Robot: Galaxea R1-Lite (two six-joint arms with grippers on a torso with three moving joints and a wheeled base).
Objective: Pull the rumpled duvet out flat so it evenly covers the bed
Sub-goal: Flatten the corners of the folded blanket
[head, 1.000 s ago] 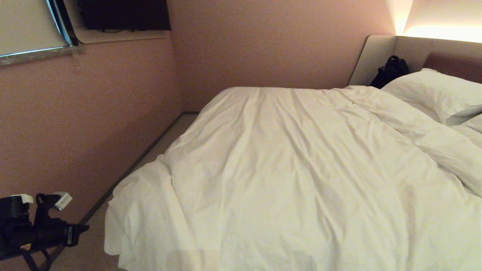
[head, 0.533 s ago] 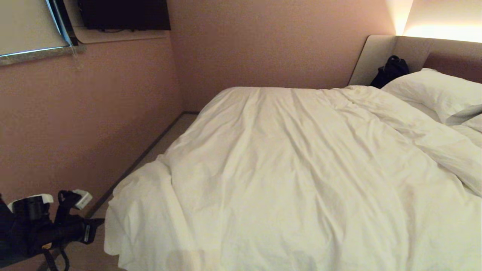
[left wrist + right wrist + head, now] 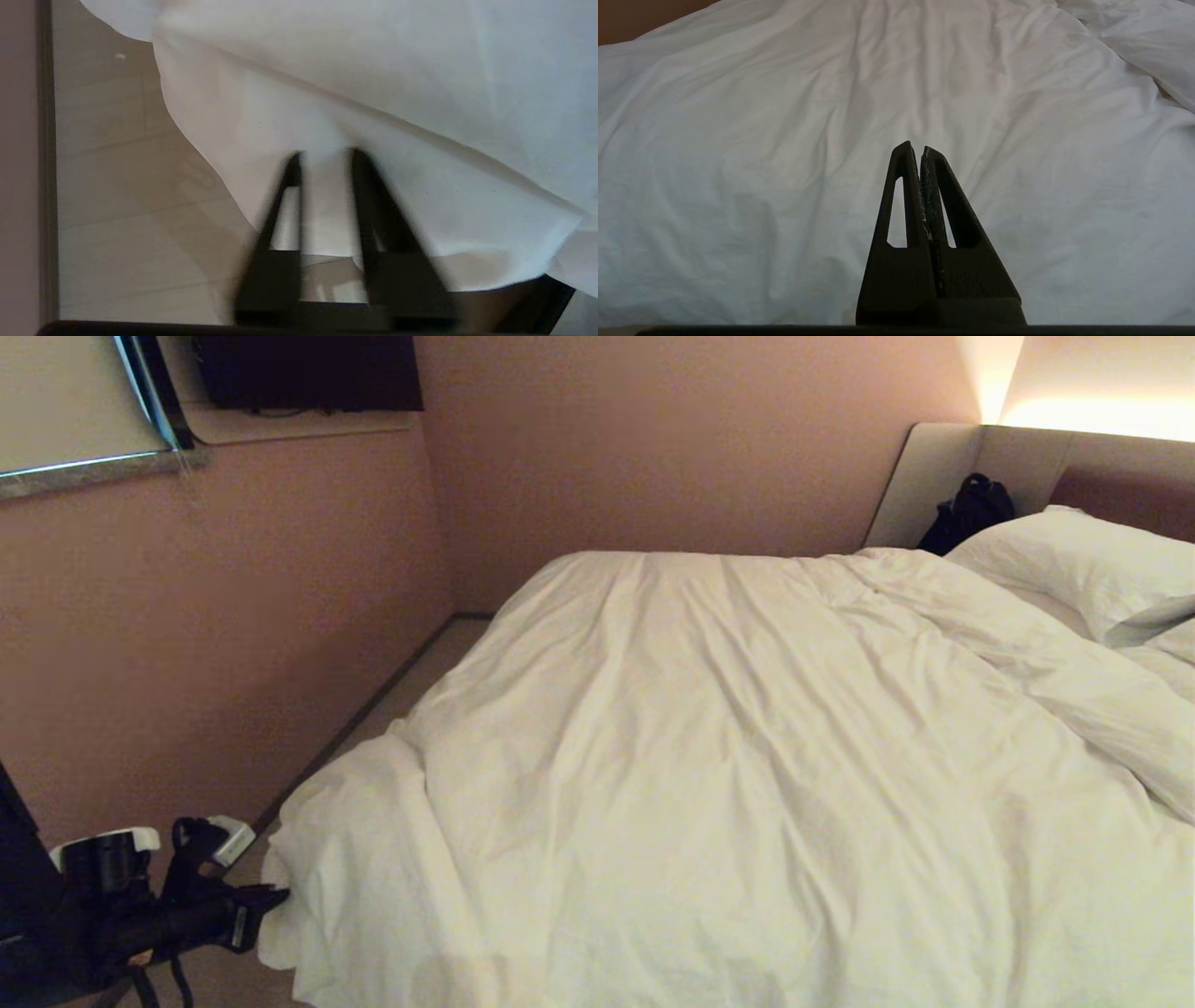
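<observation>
The white duvet (image 3: 747,756) lies creased over the bed (image 3: 1027,457); its near-left corner hangs over the bed's edge toward the floor. My left gripper (image 3: 278,898) is low at the left, its tips right at that hanging corner. In the left wrist view the left gripper (image 3: 324,154) is open, its black fingers (image 3: 373,210) a small way apart against the hanging duvet (image 3: 373,70), with cloth showing in the gap. My right gripper (image 3: 920,148) is shut and empty, held over the duvet (image 3: 784,140), and is outside the head view.
A pink wall (image 3: 187,644) runs close along the bed's left side, leaving a narrow strip of floor (image 3: 411,681). White pillows (image 3: 1074,560) and a black bag (image 3: 971,509) sit at the headboard. A dark screen (image 3: 308,373) hangs on the wall.
My left arm has moved right and slightly down, from beside the wall to the duvet's hanging near-left corner. The duvet and the view have not shifted.
</observation>
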